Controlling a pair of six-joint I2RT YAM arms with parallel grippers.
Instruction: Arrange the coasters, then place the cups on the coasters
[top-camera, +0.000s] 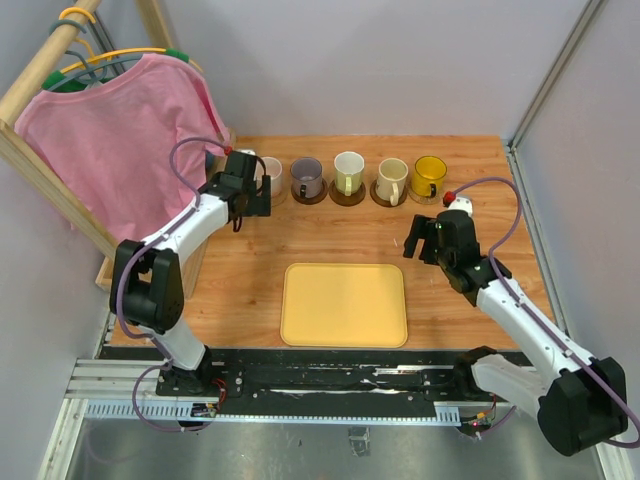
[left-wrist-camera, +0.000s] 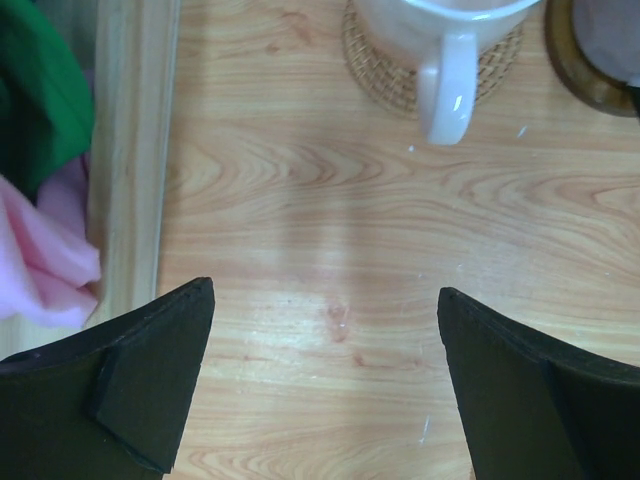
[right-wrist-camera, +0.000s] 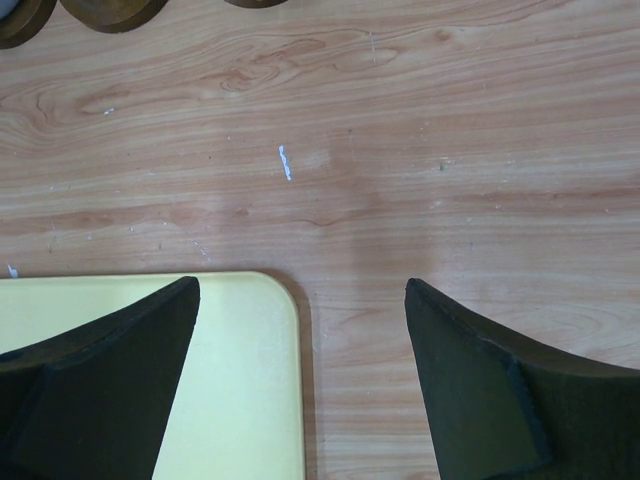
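Top view: all five cups (top-camera: 348, 172) on coasters (top-camera: 349, 198), row across upper centre

Pale pink cup (left-wrist-camera: 447, 85) on woven coaster (left-wrist-camera: 378, 70) at the row's left end, just above my left gripper (left-wrist-camera: 325, 300), jaws wide, empty. My right gripper (right-wrist-camera: 300, 290) at right-centre, also spread and empty, over wooden table (right-wrist-camera: 450, 150) beside yellow tray (right-wrist-camera: 250, 380) corner.

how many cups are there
5, in one row at the far edge of the table, left to right: pink cup, half behind the left gripper, grey-purple cup, greenish-white cup, cream cup, yellow cup.
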